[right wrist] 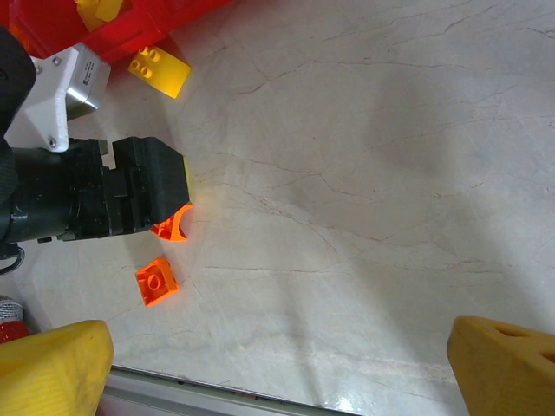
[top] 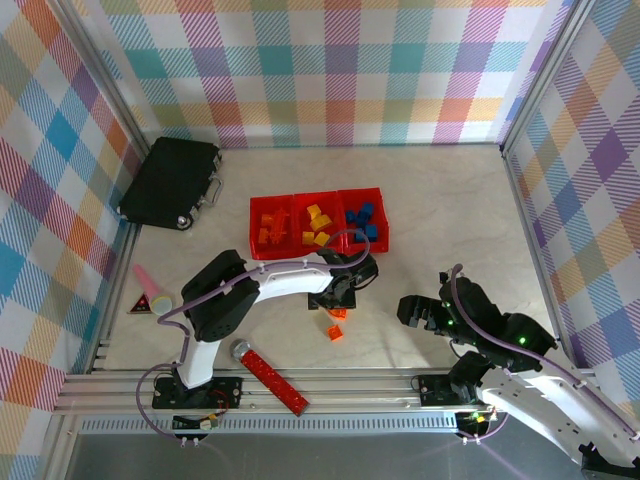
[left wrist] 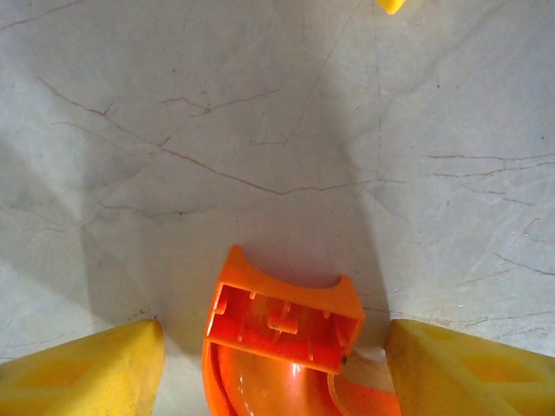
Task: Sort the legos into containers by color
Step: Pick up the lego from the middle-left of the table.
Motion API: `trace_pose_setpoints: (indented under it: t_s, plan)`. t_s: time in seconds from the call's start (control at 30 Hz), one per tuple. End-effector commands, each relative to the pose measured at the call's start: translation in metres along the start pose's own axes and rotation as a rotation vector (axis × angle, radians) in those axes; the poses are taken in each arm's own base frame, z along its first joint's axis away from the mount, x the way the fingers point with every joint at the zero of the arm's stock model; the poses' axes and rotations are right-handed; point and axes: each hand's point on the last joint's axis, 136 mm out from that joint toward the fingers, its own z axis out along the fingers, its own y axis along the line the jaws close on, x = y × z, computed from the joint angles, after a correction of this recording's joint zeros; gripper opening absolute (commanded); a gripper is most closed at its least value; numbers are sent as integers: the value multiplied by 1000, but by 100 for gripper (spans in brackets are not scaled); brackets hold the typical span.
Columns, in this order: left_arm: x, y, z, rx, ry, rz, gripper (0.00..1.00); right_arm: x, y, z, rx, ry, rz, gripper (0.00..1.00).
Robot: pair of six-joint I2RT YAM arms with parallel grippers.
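Left wrist view sets the orange arch [left wrist: 282, 334] on the table [left wrist: 260, 104] between the yellow fingers [left wrist: 87, 368] of the left gripper [left wrist: 276, 334]. Its hollow underside faces the camera and its curved span runs down out of frame. The jaws stand apart, one on each side of the piece. Bare table shows between the arch and the pad on the left of that view, while the gap on the other side is too slim to judge, so no grip is made yet. As a small hollow moulded piece, the arch is probably very light, stiff and rather slick, and it may skid or twist on the smooth top if one pad meets it first. The flat, parallel side walls of its block end look a surer hold than the curve. In the top external view the left arm [top: 270, 285] reaches from its near-left base across toward the middle, wrist bent down, gripper low over the arch just in front of the containers [top: 296, 205], which hold orange, yellow and blue pieces from left to right. An orange brick [top: 336, 331] lies just nearer the bases, and a yellow brick [right wrist: 159, 69] lies loose beside the bins. The right gripper [right wrist: 279, 347] hangs off to the right, well apart from the arch, jaws wide with nothing between them.
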Motion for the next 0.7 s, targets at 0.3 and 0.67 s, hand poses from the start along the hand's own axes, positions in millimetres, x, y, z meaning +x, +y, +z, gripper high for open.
trace_pose_setpoints:
  t_s: [0.3,0.67]
  plan:
    - [-6,13,23,-33,42,-22,53,4,-7,0,19,9,10,99]
    - [-20,17,4,-24,-33,6,31,3,-5,1,20,9,9,99]
